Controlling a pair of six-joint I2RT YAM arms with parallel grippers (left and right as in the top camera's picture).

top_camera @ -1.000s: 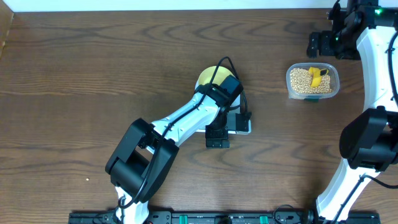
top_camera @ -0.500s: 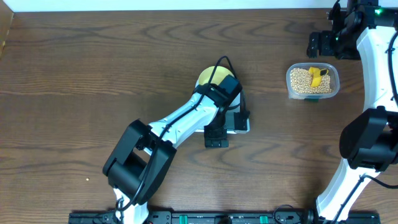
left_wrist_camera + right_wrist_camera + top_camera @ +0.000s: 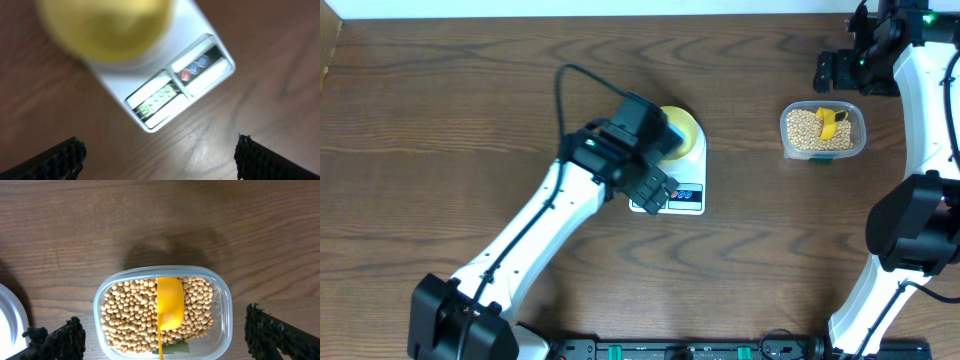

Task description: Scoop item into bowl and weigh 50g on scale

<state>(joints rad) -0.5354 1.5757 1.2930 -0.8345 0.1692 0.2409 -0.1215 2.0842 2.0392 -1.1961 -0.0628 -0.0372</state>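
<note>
Wooden counter (image 3: pixel 440 100). Near centre, a yellow-green bowl (image 3: pixel 682 130) sits on a white scale (image 3: pixel 685 197), the left arm (image 3: pixel 550 210) overlapping their nine o'clock side. Toward two o'clock, a clear tub (image 3: pixel 783 130) holds beans (image 3: pixel 802 128) and a yellow scoop (image 3: pixel 831 122).

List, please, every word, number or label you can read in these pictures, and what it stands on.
No text is legible anywhere.
Scale display: glowing pale green digits, too blurred to read.
Scale buttons: red and blue, no readable marking.
Bowl, clear tub, yellow scoop: no lettering visible.
</note>
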